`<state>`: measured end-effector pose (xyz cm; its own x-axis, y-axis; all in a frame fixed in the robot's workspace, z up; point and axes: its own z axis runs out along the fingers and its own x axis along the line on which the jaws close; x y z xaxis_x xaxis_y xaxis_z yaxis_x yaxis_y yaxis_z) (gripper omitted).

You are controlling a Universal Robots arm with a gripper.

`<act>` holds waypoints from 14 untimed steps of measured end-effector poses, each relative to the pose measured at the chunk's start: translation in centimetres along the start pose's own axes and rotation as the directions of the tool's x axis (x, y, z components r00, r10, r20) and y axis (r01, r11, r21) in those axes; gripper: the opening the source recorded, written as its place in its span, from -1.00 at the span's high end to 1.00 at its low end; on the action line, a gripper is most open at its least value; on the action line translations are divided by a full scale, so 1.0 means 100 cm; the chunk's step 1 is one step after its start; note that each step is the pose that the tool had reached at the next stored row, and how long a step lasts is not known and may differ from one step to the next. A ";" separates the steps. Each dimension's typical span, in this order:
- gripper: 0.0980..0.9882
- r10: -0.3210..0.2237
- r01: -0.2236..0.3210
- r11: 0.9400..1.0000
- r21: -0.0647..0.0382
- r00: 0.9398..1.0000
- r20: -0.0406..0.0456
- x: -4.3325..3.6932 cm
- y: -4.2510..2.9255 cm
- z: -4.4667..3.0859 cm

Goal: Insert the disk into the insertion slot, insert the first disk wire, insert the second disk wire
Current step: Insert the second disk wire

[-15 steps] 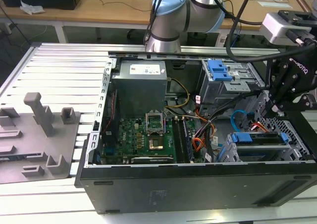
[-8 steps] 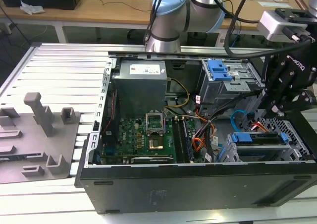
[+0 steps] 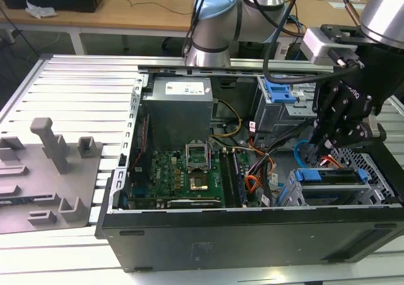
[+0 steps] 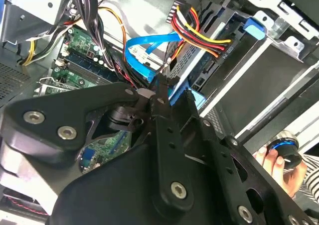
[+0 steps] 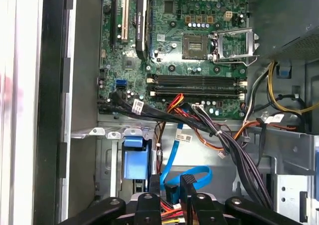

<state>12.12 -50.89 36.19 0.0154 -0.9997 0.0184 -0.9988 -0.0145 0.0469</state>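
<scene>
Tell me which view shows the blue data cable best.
The second wrist view: the blue cable loops just past the gripper, unobstructed. The first wrist view shows its curl above the gripper; the exterior view shows only a sliver.

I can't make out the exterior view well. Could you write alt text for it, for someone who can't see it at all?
A robot arm's black end effector reaches into an open computer case lying on a slatted metal table, down by the drive bays with blue latches at the exterior view's right. A green motherboard and a grey power supply fill the case's left half.
</scene>
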 end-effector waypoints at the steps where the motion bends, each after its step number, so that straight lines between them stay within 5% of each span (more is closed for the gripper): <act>1: 0.54 0.000 0.000 1.000 0.000 1.000 0.000 0.0000 0.0000 0.0000; 2: 0.54 0.000 0.000 1.000 0.000 1.000 -0.001 0.0000 0.0001 0.0000; 4: 0.86 0.000 0.000 1.000 0.000 1.000 -0.003 0.0000 0.0000 0.0001; 9: 0.86 0.000 0.000 1.000 0.000 1.000 -0.006 0.0000 -0.0003 0.0000; 14: 0.86 0.000 0.000 1.000 -0.004 1.000 -0.006 0.0008 -0.0109 -0.0002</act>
<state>13.22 -50.95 36.17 0.0157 -0.9996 0.0239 -0.9986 -0.0144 0.0509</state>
